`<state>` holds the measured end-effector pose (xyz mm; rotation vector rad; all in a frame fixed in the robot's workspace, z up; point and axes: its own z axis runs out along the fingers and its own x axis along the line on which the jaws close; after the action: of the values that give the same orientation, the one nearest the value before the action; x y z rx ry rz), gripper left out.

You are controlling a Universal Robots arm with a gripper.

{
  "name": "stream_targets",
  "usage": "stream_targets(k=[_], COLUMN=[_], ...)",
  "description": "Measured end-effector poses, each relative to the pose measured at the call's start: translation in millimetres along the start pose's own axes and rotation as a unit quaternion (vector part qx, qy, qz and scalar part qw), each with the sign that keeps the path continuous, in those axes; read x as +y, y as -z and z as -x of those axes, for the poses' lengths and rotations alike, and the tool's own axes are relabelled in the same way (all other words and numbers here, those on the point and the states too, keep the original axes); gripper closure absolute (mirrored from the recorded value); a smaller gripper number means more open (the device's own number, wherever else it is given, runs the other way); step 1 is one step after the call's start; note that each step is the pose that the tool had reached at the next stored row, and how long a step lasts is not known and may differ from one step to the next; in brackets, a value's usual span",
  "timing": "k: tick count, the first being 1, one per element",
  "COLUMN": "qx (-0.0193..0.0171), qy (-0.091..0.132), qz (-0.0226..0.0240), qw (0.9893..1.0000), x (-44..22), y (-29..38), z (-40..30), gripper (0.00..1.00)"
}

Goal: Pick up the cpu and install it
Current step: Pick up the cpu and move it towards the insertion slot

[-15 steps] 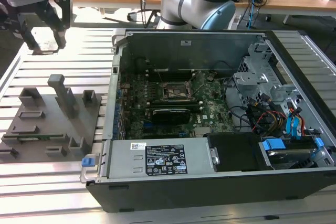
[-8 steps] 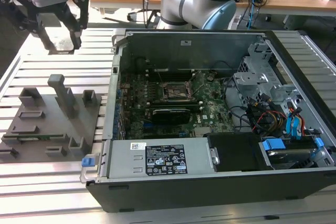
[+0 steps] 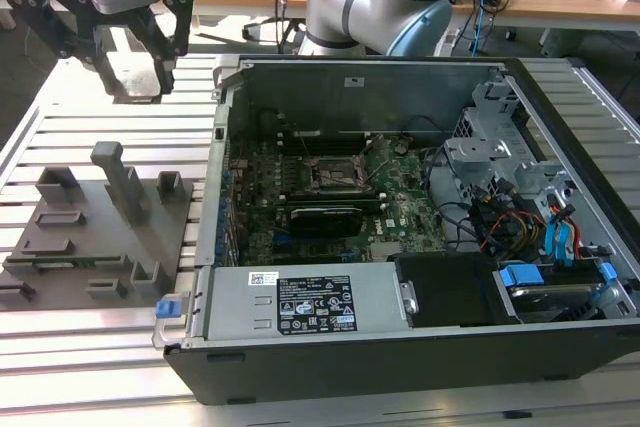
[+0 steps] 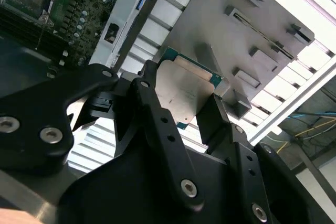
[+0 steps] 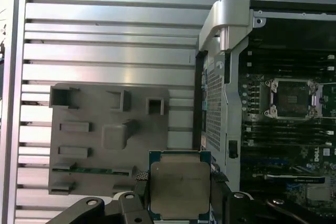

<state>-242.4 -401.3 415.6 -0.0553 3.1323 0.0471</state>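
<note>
Fingers clamped on the cpu, one black finger on each of two opposite edges; the pale metallic top faces the camera in both wrist views, with a green border showing round it. Chip sits flat between the pads, corners free. Gripper carries it in the air above the slatted aluminium table, touching nothing else. In the exterior view the gripper hangs high, to the exterior view's left of the computer case and raised well above the grey fixture plate. Fixture plate lies flat on the table with its blocks and slots standing up; a thin green strip lies along one of its slots. Case lies on its side, open, just beside the fixture. Inside, on the green motherboard, the square socket with metal frame is well apart from the held cpu
</note>
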Motion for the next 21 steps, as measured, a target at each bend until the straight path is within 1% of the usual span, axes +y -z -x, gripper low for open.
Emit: stream_targets(k=[2,11,12,14,20,21], qx=[-0.0001,0.0000,0.0000,0.0000,0.0000,0.0000], qy=[0.000,0.000,0.000,0.000,0.000,0.000], qz=[0.0000,0.0000,0.0000,0.0000,0.0000,0.0000], qw=[1.0000,1.0000,1.0000,1.0000,1.0000,1.0000], x=[-0.3,-1.2,-1.2,-1.5,-2.1,-2.2], y=[-0.1,-0.3,-0.3,-0.4,-0.5,-0.5], z=[8.9,32.8,34.5,44.3,59.7,63.4], gripper=[0.45,0.45,0.45,0.45,0.45,0.45])
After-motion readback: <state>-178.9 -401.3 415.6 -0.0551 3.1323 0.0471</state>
